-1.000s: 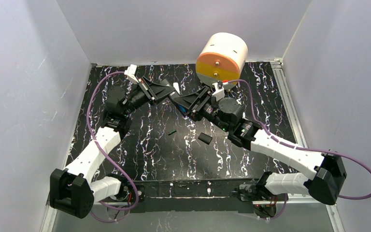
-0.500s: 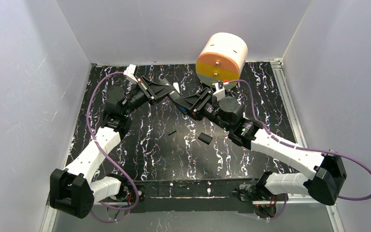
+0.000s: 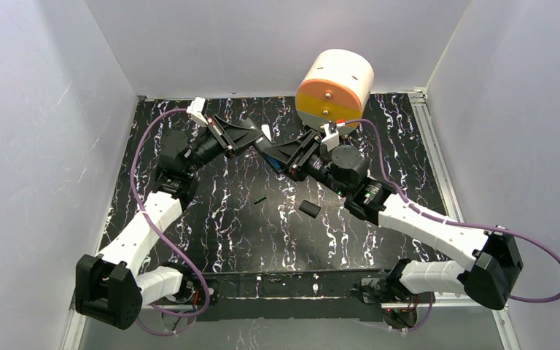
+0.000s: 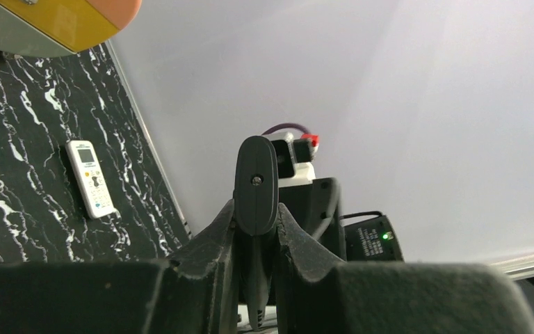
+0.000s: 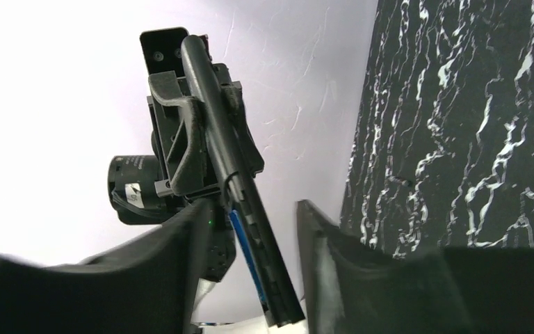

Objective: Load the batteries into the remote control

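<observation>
My left gripper [image 3: 251, 135] is shut on a slim black remote [image 4: 255, 182] and holds it in the air at the back middle; I see it end-on in the left wrist view. In the right wrist view the black remote [image 5: 264, 259] runs between the fingers of my right gripper [image 5: 254, 209], which is open, with a gap on the right side. A shiny blue battery [image 5: 240, 241] lies along the remote's open side. The white remote control [image 4: 90, 179] with a display lies face up on the table by the wall. I cannot make out the dark battery.
A large white, yellow and orange drum [image 3: 334, 87] stands at the back, just behind my right gripper [image 3: 275, 153]. A small black rectangular piece [image 3: 308, 208] and a tiny dark sliver [image 3: 260, 199] lie on the black marbled table [image 3: 211, 219]. White walls close in on three sides.
My right arm has stayed in place. My left arm and the black remote have stayed still.
</observation>
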Robot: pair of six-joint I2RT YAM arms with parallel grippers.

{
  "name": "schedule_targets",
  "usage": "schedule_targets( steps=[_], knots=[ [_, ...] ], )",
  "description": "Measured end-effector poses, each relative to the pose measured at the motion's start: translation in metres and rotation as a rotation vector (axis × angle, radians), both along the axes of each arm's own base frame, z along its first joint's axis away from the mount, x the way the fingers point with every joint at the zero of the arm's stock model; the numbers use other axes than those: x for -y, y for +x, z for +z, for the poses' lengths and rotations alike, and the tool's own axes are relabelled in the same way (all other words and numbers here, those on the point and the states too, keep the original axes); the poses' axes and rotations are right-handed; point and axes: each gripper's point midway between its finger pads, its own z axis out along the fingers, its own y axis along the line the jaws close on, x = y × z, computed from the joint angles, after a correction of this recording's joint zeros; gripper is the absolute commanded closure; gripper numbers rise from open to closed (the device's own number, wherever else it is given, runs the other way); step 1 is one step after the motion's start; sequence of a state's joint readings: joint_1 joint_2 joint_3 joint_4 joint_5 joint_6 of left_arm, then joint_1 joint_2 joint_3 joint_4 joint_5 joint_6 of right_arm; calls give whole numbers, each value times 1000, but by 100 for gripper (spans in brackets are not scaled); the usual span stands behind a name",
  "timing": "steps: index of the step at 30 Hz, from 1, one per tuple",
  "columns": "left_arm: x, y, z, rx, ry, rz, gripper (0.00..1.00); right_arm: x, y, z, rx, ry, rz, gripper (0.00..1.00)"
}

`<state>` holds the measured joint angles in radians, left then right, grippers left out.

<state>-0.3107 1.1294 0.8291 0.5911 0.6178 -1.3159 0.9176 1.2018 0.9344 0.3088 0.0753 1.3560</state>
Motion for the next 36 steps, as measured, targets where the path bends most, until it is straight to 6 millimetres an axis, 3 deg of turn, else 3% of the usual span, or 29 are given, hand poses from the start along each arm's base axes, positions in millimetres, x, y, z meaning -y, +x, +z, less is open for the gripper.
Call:
schedule_targets(
  steps=[2, 4, 12, 16, 21, 27, 33, 36],
  knots=[
    [0, 0, -1, 2, 6, -3, 100, 0, 1, 1, 4, 5, -2, 18],
    [1, -1, -3, -3, 12, -8, 100, 1, 1, 5, 17, 15, -4, 18],
    [2, -2, -5, -9, 16, -20, 100, 15, 1, 11, 86, 57, -17, 39],
    [2, -3, -5, -13, 13, -27, 100, 15, -2, 8, 125, 47, 1, 46],
    [3, -5, -4, -23, 6, -40, 100, 13, -7, 6, 173, 16, 38, 63],
    [4, -7, -3, -33, -5, -52, 100, 12, -9, 3, 202, -12, 57, 73],
    [3, -7, -4, -39, -5, -52, 100, 12, -8, 1, 227, -32, 57, 70],
    [3, -7, -4, -40, -3, -50, 100, 13, -8, -1, 234, -47, 57, 53]
  ],
)
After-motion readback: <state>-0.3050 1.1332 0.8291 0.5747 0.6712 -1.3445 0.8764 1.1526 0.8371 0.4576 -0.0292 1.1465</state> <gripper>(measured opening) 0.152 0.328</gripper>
